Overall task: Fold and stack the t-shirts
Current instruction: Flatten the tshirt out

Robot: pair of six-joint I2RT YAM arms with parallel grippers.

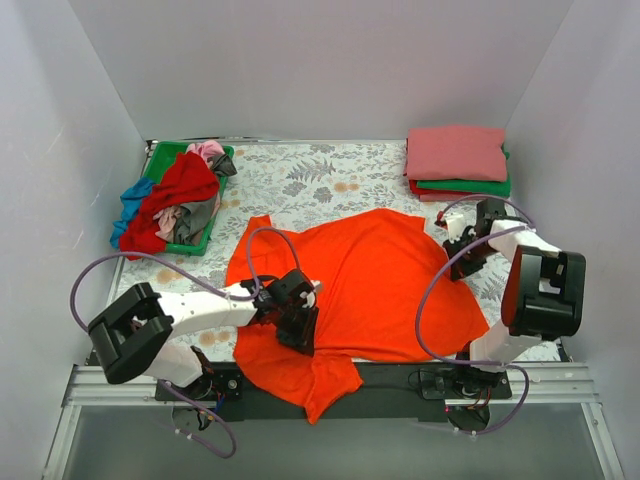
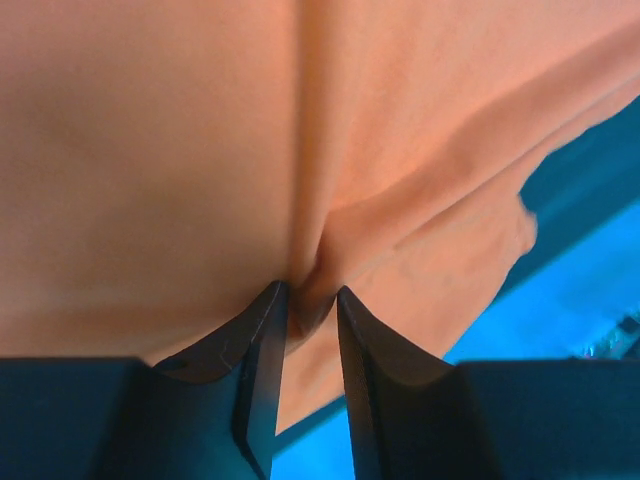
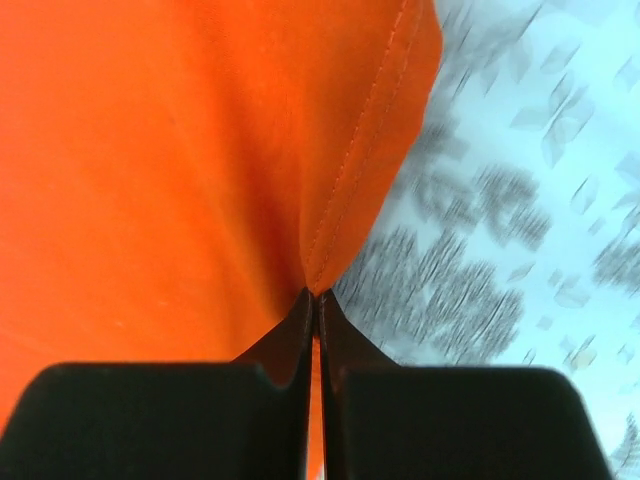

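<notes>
Left fingers (image 2: 255,350) and right fingers (image 3: 290,345) pinch orange-red t-shirt (image 1: 380,280).

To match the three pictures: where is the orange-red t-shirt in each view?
Top external: orange-red t-shirt spread mid-table, near edge overhanging.
Left wrist: fills the upper picture, a fold pinched by left hand.
Right wrist: left side, hemmed edge pinched by right hand.
Shared landmark: floral table cloth, top and right wrist views.

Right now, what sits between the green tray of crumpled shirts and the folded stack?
Nothing but bare floral table cloth, in the top view; the orange-red t-shirt lies nearer the arms.
</notes>
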